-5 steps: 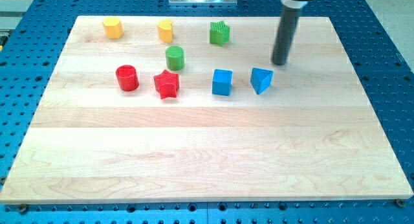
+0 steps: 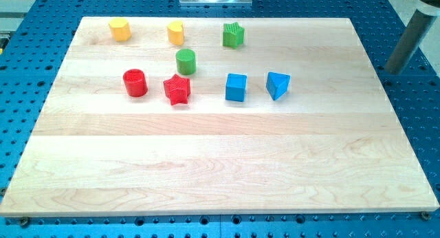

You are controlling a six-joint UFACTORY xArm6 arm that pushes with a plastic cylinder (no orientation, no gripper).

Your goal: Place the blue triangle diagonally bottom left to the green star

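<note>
No writing, label, brand, number or sign can be read anywhere in the view; the wooden board [image 2: 206,162] is plain; the coloured blocks carry no marks; the blue perforated table [image 2: 412,93] bears only rows of holes.

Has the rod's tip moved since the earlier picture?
Yes. My tip went toward the view's right, off the wooden board; it was just above the blue triangle before.

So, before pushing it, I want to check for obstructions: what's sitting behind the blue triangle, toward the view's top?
Only bare wooden board lies behind the blue triangle block. My tip is off the board's right edge, over the blue perforated table.
</note>
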